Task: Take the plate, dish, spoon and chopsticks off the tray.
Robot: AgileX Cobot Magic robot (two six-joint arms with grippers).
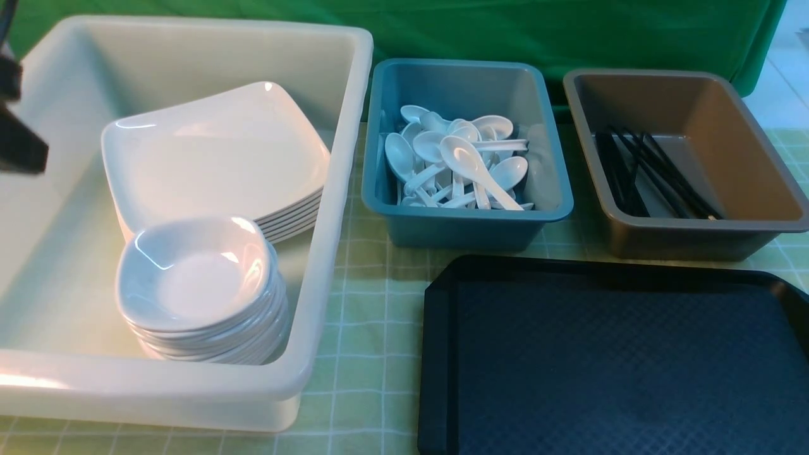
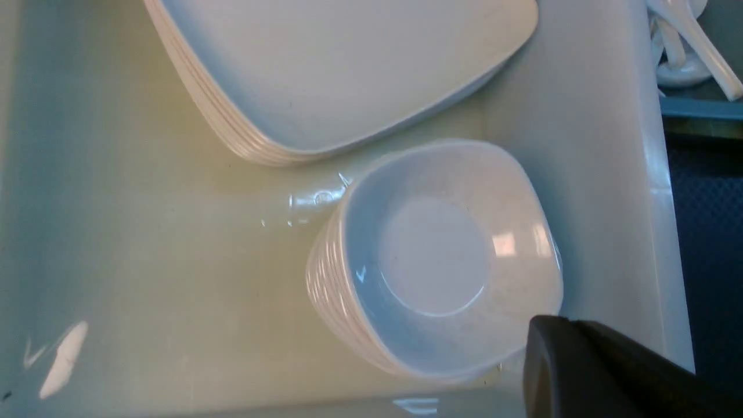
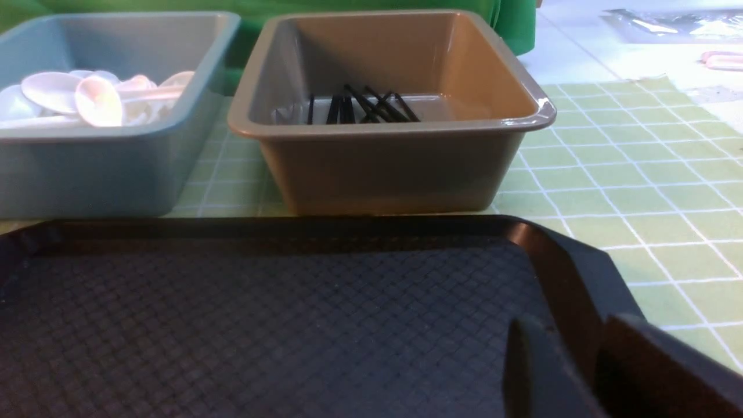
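Observation:
The black tray [image 1: 607, 366] lies bare at the front right and also shows in the right wrist view [image 3: 261, 313]. A stack of white square plates [image 1: 215, 158] and a stack of small white dishes [image 1: 196, 278] sit in the cream tub [image 1: 335, 208]. The spoons [image 1: 461, 161] lie in the teal tub. The black chopsticks [image 1: 657, 174] lie in the brown tub. My left gripper [image 2: 554, 325] is shut and empty, above the tub beside the dish stack [image 2: 435, 261]. My right gripper [image 3: 560, 328] is slightly open and empty over the tray's right corner.
The teal tub [image 1: 468, 221] and the brown tub [image 1: 689, 234] stand behind the tray. The cream tub fills the left side. A green checked cloth [image 1: 373, 328] covers the table. A green backdrop hangs behind. The left arm [image 1: 19, 148] shows at the far left edge.

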